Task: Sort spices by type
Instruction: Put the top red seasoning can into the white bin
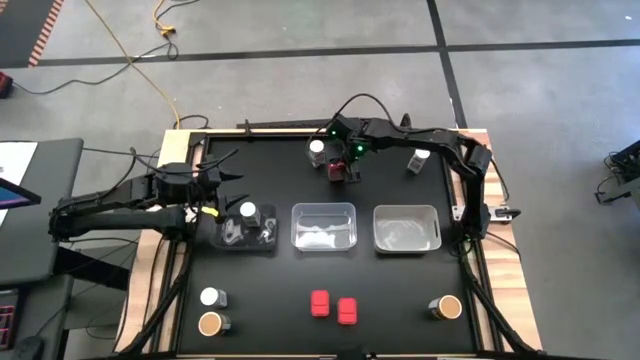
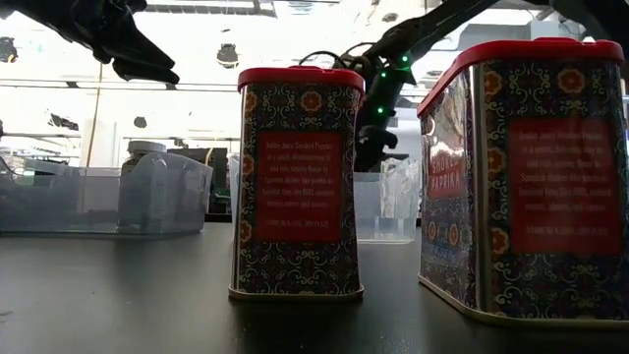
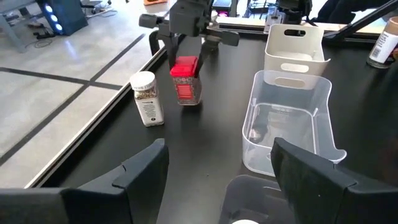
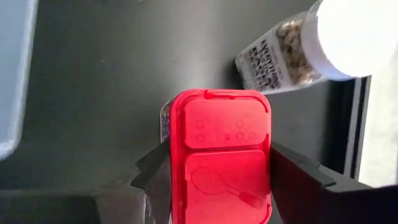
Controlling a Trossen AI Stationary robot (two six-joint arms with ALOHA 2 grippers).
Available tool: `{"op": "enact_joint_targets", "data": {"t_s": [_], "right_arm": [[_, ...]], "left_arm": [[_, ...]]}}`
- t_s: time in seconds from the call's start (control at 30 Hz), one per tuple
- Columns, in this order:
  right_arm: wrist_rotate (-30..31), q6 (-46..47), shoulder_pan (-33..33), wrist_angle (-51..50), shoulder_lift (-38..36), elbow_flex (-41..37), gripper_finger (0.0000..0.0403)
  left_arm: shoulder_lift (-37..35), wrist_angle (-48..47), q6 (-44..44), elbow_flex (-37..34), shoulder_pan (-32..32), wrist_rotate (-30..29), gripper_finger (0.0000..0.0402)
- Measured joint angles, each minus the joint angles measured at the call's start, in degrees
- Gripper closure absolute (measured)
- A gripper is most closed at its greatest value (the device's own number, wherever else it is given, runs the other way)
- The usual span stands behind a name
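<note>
My right gripper (image 1: pixel 344 166) is at the far middle of the table, shut on a red-lidded spice tin (image 3: pixel 185 82). A white-capped jar (image 1: pixel 317 147) stands just beside it, and another (image 1: pixel 420 160) stands to its right. My left gripper (image 3: pixel 217 171) waits open at the left, above the left tray (image 1: pixel 232 240), which holds a white-capped jar (image 1: pixel 248 212). Near the front edge stand two red tins (image 1: pixel 333 306), a white-capped jar (image 1: pixel 212 297) and two tan-topped jars (image 1: pixel 210 323), (image 1: pixel 448 307). My right gripper pinches the tin between its two fingers (image 4: pixel 155 177), one on each long side just under the red lid (image 4: pixel 221 143). The fingers slant steeply down from above. The tin stays roughly upright; whether its base is off the table I cannot tell.
Two more trays, a clear one in the middle and an off-white one at the right, sit in a row with the left one across the table's middle. The black tabletop has open room between the trays and the front row of spices.
</note>
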Motion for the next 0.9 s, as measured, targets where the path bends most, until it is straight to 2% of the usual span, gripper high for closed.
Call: {"op": "enact_joint_targets", "data": {"t_s": [0.23, 0.5, 0.67, 0.9], "right_arm": [[1.8, 4.6, 0.4, -3.5, -6.5, 0.0, 0.0166], [5.9, 12.1, 2.7, -15.9, -18.5, -0.8, 0.0167], [11.7, 19.4, 8.8, -17.8, -28.9, -8.3, 0.0167], [17.2, 38.0, 21.2, -20.6, -43.4, -19.2, 0.0167]], "left_arm": [[0.0, 0.0, -0.6, 0.0, 0.0, 0.0, 0.0131], [0.0, 0.0, -0.6, 0.0, 0.0, 0.0, 0.0131], [0.0, 0.0, -0.6, 0.0, 0.0, 0.0, 0.0131], [0.0, 0.0, -0.6, 0.0, 0.0, 0.0, 0.0131]]}}
